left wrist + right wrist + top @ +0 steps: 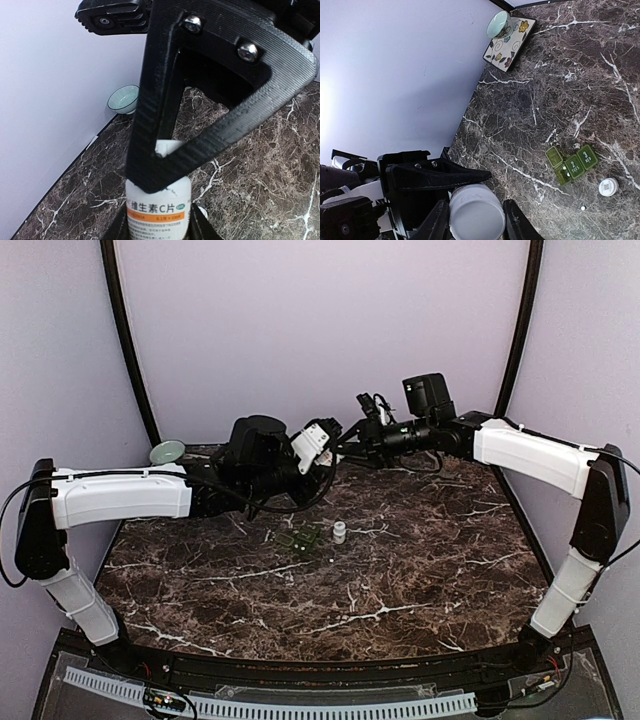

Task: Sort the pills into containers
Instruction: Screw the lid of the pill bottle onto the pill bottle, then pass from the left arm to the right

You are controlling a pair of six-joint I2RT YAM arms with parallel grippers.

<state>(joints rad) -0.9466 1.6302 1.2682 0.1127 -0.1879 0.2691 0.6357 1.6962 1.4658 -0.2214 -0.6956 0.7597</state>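
While the left hand (pixel 159 231) is clamped on the white vitamin C bottle (pixel 157 200), one finger at either side of the labelled body, the bottle is held in the air over the back half of the bench (pixel 400 590), lying roughly sideways in the top view.

Noted for the right hand (pixel 476 206): its fingers bracket the bottle's round white end, one at 9 o'clock of it and one at 3 o'clock. The 9 o'clock finger looks to touch, with a thin dark gap at the other. I cannot tell whether it grips or stands slack. In the left wrist view, one ribbed black finger (pixel 160 100) of this hand crosses in front of the bottle's top and hides it.

On the bench below:
- The green pill organizer (pixel 571 163) lies near mid-bench, at 6 o'clock from the raised bottle. Lids marked 2 and 3 are legible.
- A small white round item (pixel 608 186) sits just off the organizer at its 3 o'clock in the top view, not touching. Cap or vial, cannot tell.
- One small white pill (pixel 582 207) lies loose on the marble, near both.
- A teal bowl (pixel 167 451) stands at the far left corner, about 10 o'clock from the organizer and well apart, on the corner of a flowered tile (pixel 512 42).
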